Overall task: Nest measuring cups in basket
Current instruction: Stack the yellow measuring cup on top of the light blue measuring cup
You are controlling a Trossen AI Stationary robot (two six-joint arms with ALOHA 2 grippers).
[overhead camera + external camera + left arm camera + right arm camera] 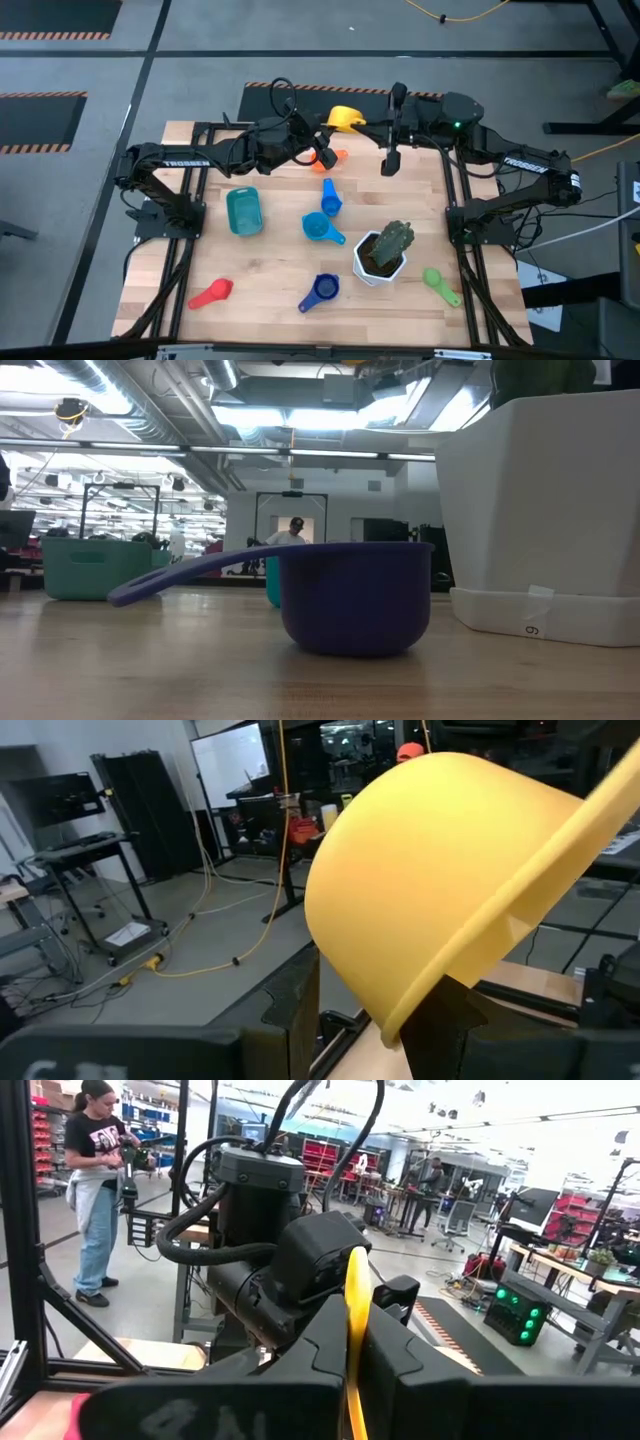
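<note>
Our left gripper (325, 128) is part open around the rim of the big yellow cup (345, 119) up in the air over the far edge of the table (270, 270), and our right gripper (352, 1342) squeezes the cup's thin yellow handle (357, 1330). The cup looks smooth and round like a bowl. Nearer us the teal basket (243, 211) sits well apart, with blue cups (322, 229), a red one (211, 293), a green one (440, 284) and a white plant pot (381, 254) around.

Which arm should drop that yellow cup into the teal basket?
Probably left: only the right gripper seems to pinch the yellow cup, but the basket lies on the left's side.
</note>
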